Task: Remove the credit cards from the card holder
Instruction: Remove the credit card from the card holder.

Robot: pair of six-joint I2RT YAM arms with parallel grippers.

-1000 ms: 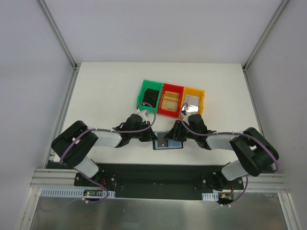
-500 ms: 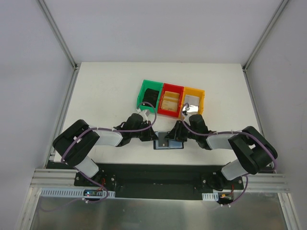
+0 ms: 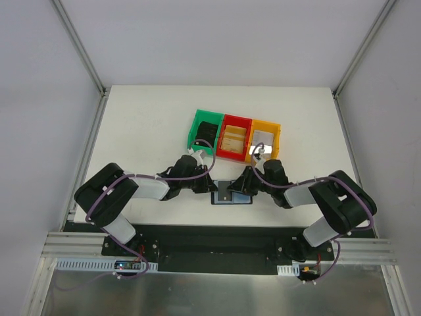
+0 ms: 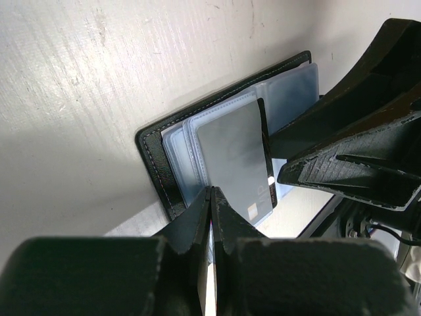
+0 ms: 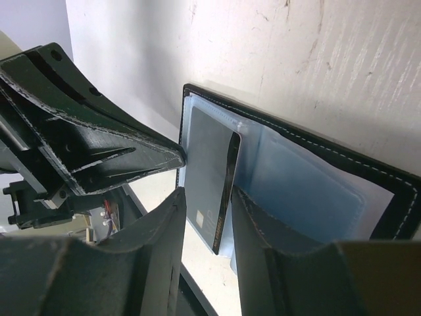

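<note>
The black card holder [image 3: 231, 196] lies open near the table's front edge, its grey-blue clear sleeves showing [image 4: 152, 158] [image 5: 329, 153]. A grey credit card [image 4: 233, 155] [image 5: 204, 164] sticks partly out of a sleeve, with one long edge lifted. My left gripper [image 3: 209, 186] [image 4: 212, 192] is shut, its tip pressing on the holder's left half by the card's corner. My right gripper [image 3: 239, 187] [image 5: 207, 197] is open. Its two fingers straddle the card's raised edge, with a gap showing on the left side.
Three small bins stand in a row just behind the holder: green [image 3: 205, 131], red [image 3: 235, 137] and yellow [image 3: 265, 138], each with something inside. Both arms meet over the holder, their fingers [image 4: 342, 158] close together.
The right gripper's jaws have narrowed a little around the card. The left gripper stays shut in place.
</note>
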